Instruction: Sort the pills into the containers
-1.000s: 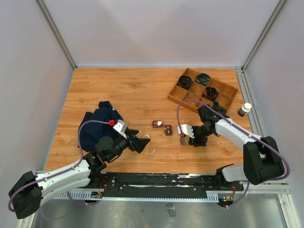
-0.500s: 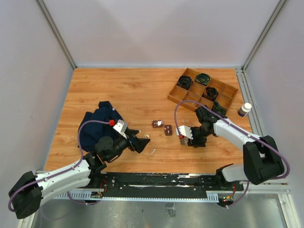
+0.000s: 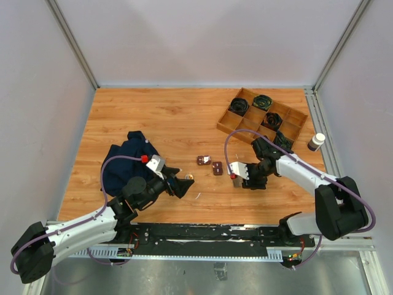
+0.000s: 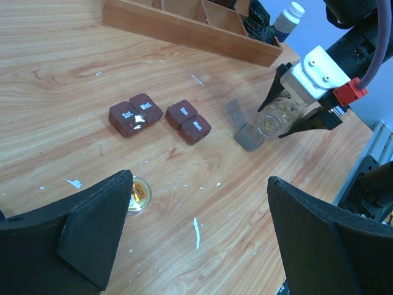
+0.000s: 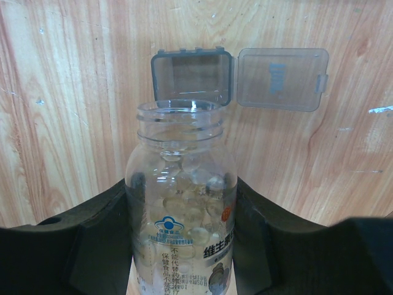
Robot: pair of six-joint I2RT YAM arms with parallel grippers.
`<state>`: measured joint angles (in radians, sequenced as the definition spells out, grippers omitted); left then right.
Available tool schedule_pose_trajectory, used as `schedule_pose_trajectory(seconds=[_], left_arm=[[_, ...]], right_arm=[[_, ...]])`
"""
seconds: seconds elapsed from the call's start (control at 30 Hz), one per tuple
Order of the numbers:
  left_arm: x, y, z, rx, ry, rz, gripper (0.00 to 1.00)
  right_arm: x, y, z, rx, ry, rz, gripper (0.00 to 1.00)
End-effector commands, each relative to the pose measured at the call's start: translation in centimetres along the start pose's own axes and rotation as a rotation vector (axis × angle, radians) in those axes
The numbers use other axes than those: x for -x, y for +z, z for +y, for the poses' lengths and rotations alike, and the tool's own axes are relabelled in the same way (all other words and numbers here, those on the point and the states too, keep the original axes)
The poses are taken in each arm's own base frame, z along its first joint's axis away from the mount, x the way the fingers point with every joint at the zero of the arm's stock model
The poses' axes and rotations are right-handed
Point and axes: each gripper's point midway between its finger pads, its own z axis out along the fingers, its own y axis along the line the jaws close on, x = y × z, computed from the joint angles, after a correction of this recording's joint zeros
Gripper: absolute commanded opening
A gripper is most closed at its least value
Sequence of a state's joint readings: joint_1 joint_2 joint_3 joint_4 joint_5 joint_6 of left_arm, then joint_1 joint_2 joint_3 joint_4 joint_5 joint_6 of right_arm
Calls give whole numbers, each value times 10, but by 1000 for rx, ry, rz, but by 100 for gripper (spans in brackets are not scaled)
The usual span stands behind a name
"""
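Note:
Two dark-brown containers with pale day labels lie mid-table; the left wrist view shows them too. My right gripper is shut on a clear, uncapped pill bottle with pale round pills inside. The bottle is tilted, its mouth just beside a small grey translucent box whose lid lies open. In the top view the right gripper is right of the containers. My left gripper is open and empty above the table, near a round bottle cap.
A wooden divided tray with black cables stands at the back right. A small white-capped bottle stands at the right edge. A dark blue cloth lies at the left. A white sliver lies on the wood between my left fingers.
My right gripper has hardly moved and still holds the bottle. The left arm has not moved.

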<state>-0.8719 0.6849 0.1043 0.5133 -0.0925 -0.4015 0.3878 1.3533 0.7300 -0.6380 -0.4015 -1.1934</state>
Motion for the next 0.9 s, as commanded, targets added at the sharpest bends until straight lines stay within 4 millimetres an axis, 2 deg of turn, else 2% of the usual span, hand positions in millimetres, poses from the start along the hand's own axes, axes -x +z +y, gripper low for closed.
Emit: schedule_pose_trajectory(seconds=[0.0,0.27,0.37,0.47,0.53,0.63,0.73,0.83,0.87], left_arm=[[1,-1,1,3,2,-5,95],[2,-1,1,2,3,-5,94],[1,-1,1,1,1,-4,94],[1,-1,1,1,2,-4,95],[2,-1,0,0,1,-7,95],[2,-2,0,-1,0,-6,94],[3,-2,1,2,-1,-9,95],[3,-3,0,-1,-3,-12,95],[3,-3,0,0,-5,-12,95]], right_arm=[[10,-10,-11,-47,-24,7,1],[12,-16,-12,-63,-35,22,1],[8,-18,-21,-105,-19,51,1],[13,-17,-13,-69,-40,39,1],[9,-18,-23,-123,-31,70,1],[15,-18,-13,-65,-43,41,1],[6,-21,-26,-147,-34,88,1],[12,-16,-13,-60,-31,54,1],[9,-16,-18,-87,-24,74,1]])
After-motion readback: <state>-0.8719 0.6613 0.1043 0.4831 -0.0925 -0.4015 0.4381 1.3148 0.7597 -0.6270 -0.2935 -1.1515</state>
